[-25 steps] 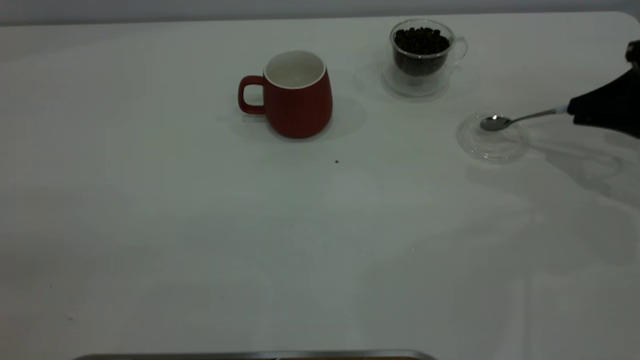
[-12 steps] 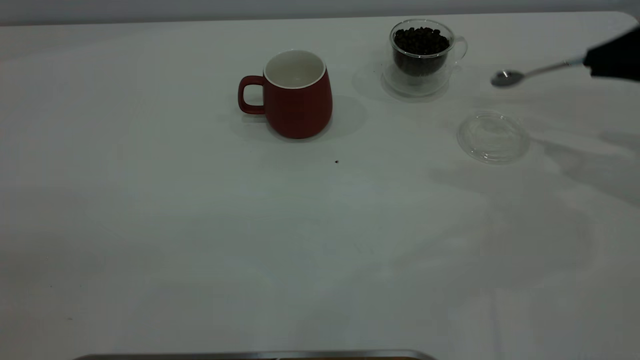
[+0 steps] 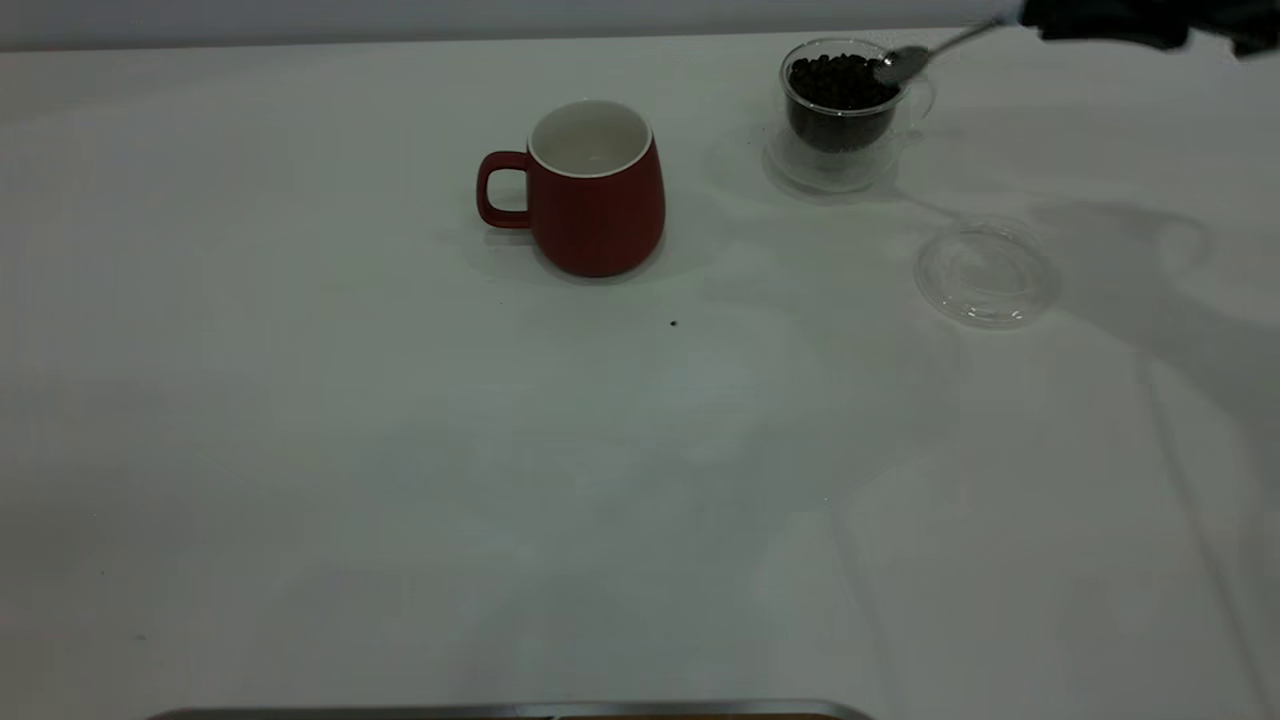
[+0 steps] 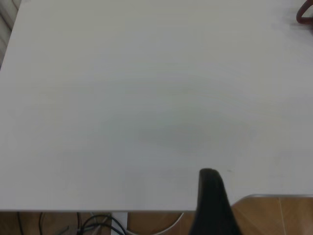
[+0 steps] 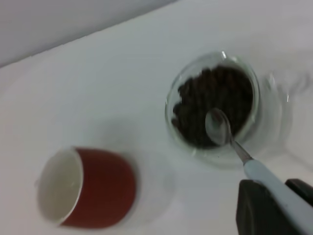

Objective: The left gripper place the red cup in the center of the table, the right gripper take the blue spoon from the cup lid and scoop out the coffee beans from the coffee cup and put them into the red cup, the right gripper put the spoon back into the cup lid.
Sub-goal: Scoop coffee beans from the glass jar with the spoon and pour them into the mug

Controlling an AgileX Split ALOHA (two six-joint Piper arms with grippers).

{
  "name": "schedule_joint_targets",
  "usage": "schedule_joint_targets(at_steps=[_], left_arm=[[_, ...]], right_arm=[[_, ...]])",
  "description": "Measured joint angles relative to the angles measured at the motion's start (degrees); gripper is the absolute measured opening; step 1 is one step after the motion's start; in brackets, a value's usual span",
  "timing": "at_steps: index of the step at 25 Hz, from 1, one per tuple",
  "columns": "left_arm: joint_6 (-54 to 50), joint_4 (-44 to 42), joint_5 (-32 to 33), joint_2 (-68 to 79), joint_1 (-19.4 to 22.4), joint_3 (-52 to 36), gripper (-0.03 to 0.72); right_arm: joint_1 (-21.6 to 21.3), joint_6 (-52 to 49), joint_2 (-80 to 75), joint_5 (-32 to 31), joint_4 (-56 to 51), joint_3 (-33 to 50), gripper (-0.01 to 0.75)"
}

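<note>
Near the table's [image 3: 400, 450] far right corner, the right gripper [image 5: 274, 208] clasped the spoon [image 3: 903, 64] over the bean-filled [image 3: 838, 82] glass cup [image 3: 845, 140]. The red cup [image 3: 597, 205], mid-table toward the far edge, was empty, the lid [image 3: 985, 273] bare.

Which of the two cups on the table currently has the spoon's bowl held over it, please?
The coffee cup, clear glass and full of coffee beans; the red cup stands apart.
</note>
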State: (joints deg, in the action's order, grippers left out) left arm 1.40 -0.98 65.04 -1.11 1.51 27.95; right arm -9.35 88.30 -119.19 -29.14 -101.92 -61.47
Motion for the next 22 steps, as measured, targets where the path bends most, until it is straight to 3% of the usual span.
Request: schedule_joint_targets(at_steps=[7,22], left_arm=[[0.12,0.00,0.00,0.00,0.00,0.00,0.577],[0.12,0.00,0.00,0.00,0.00,0.00,0.577]], right_arm=[[3.73,-0.15,-0.55,9.41,-0.31,-5.72,0.112],[7.07,1.53,-9.25,11.72,-0.51,-11.91,0.112]])
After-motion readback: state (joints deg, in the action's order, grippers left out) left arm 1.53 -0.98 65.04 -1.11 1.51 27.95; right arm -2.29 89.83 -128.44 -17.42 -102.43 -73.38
